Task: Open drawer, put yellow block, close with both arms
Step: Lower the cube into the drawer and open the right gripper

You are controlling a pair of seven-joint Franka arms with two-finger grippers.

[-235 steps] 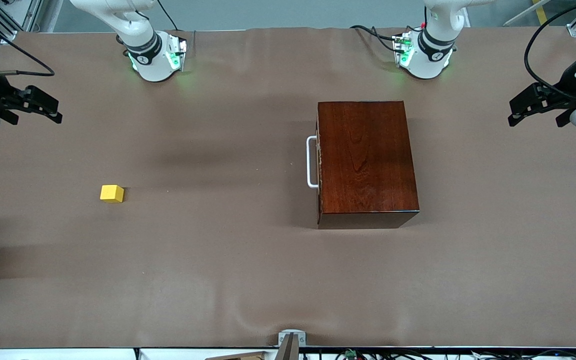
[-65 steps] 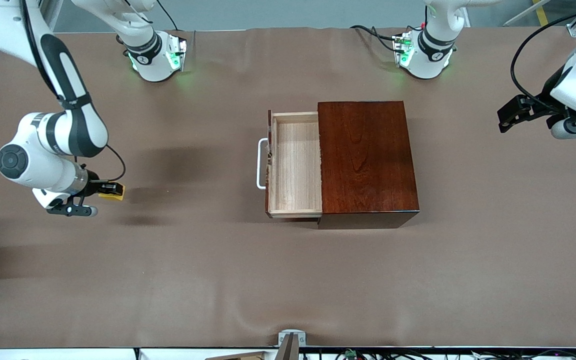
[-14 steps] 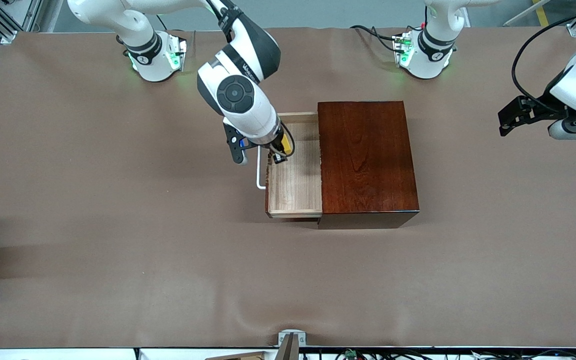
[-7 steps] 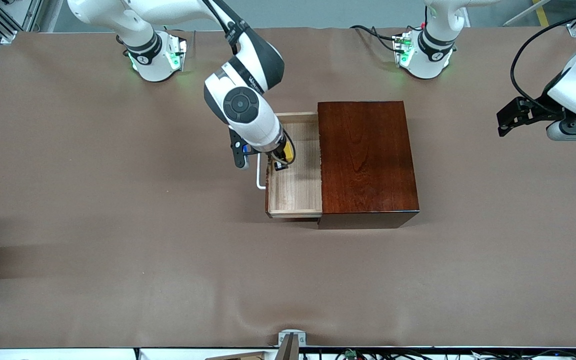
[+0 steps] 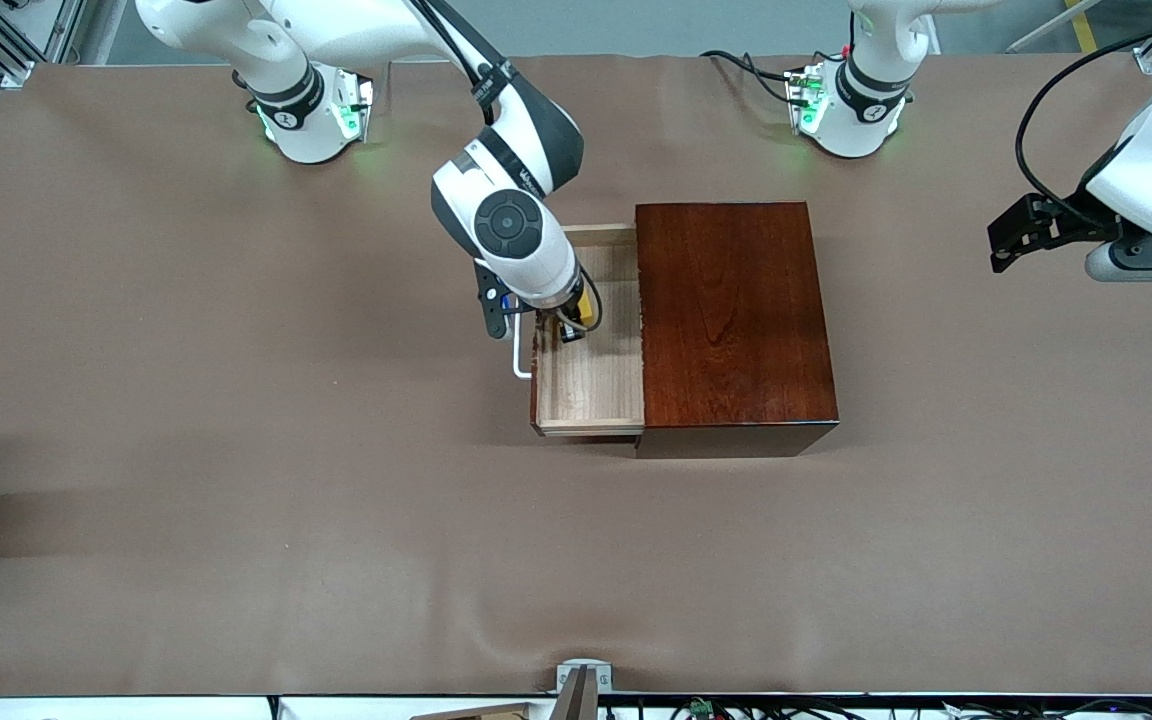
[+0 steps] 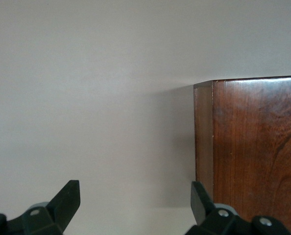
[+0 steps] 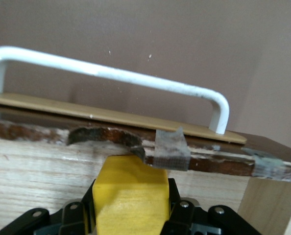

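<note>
Hidden or cut off:
- Yellow block (image 5: 587,304): mostly covered by the right arm's wrist in the front view, only a sliver visible; lower part cut off in the right wrist view.
- Drawer (image 5: 591,385): part of the pale tray screened by the same wrist; white handle (image 5: 519,355) partly covered.
- Drawer front's inner edge, right wrist view: chipped, with a grey tape patch (image 7: 171,149).

Right pincer (image 5: 574,325): clamped on the yellow block (image 7: 130,196), hanging over the open drawer tray, just inside the handle (image 7: 111,73) and drawer front.

Left pincer (image 5: 1011,235): fingers (image 6: 67,200) spread wide, holding nothing, waiting above the table (image 5: 236,500) off the left arm's end of the dark wooden box (image 5: 731,310); box corner (image 6: 253,147) ahead of it in the left wrist view.
</note>
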